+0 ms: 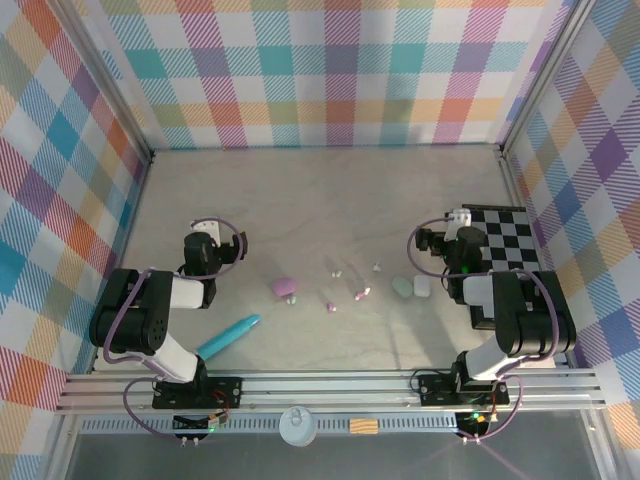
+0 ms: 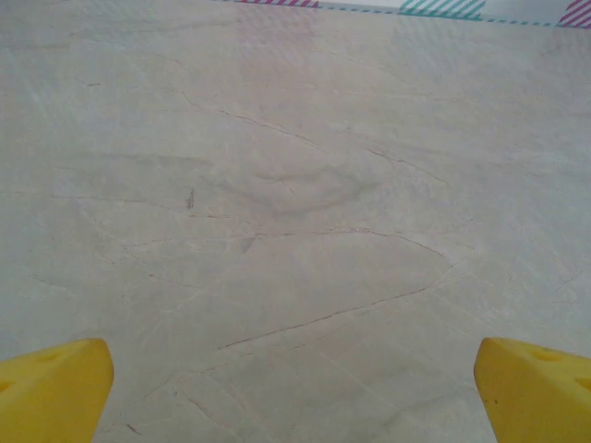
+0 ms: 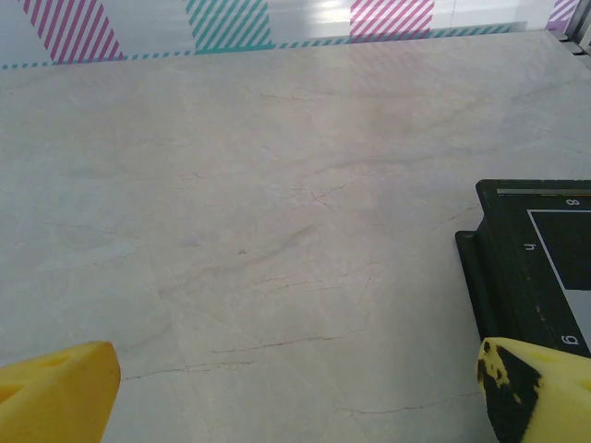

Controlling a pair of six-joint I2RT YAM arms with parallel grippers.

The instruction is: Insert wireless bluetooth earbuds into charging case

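Observation:
Several tiny earbuds lie scattered mid-table: one purple [image 1: 361,294], one pale [image 1: 333,268], another [image 1: 330,307]. A purple charging case [image 1: 283,287] rests left of them. A mint case [image 1: 402,287] and a white case [image 1: 422,287] sit together to the right. My left gripper [image 1: 205,230] hangs left of the purple case, held out ahead of its arm. In the left wrist view the gripper [image 2: 295,388] is open, with bare table between its yellow fingertips [image 2: 55,388]. My right gripper [image 1: 455,220] is behind the white case, and in the right wrist view the gripper [image 3: 295,388] is open and empty.
A long turquoise stick [image 1: 228,336] lies near the left arm's base. A black-and-white checkerboard [image 1: 505,240] sits at the right, and the checkerboard's corner [image 3: 536,268] is beside my right fingertip. Plaid walls enclose the table on three sides.

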